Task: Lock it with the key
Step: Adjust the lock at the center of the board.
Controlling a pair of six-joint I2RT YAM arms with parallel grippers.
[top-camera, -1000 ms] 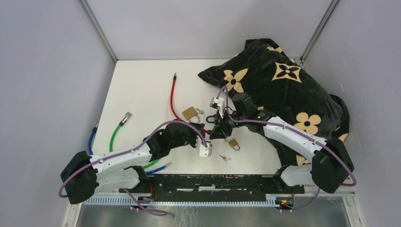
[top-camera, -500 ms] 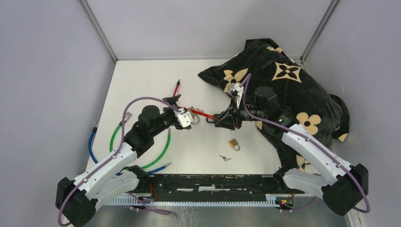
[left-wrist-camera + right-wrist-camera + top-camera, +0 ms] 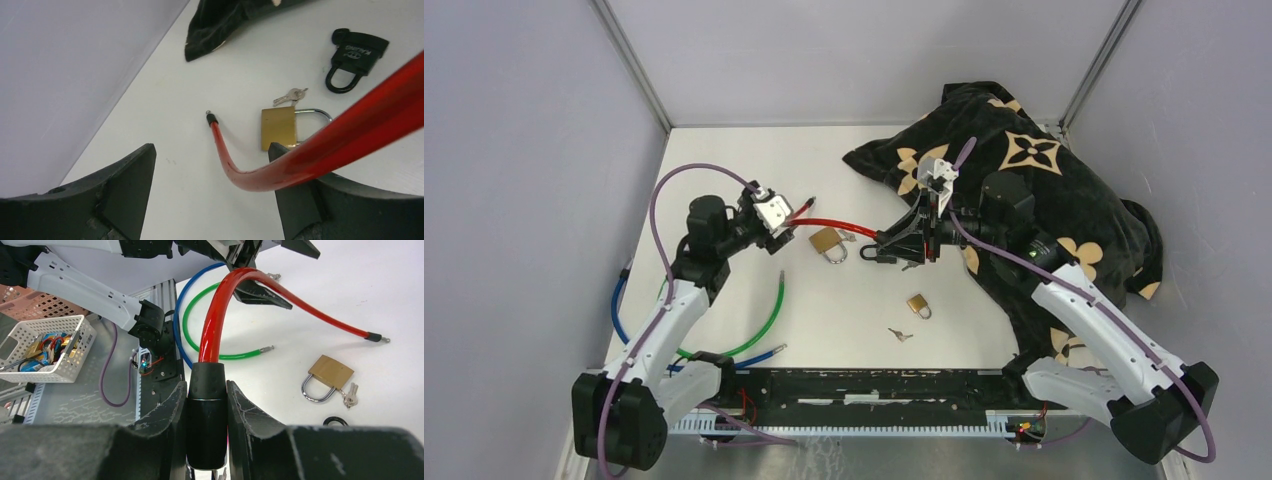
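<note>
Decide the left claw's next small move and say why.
Probably shift the left claw along the red cable toward its free tip and close there. The claw stands open, the cable only lying against one finger, while the right claw clamps the black end; the tip rests loose on the table.

red cable (image 3: 350, 140) blurred, cut off at right edge, keys (image 3: 291, 95) too small to count

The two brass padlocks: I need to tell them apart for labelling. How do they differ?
The larger padlock lies beside the red cable; the smaller padlock lies nearer the arm bases. The larger padlock has keys right beside it; a lone key lies apart from the smaller padlock. Both are brass with silver shackles, lying flat.
</note>
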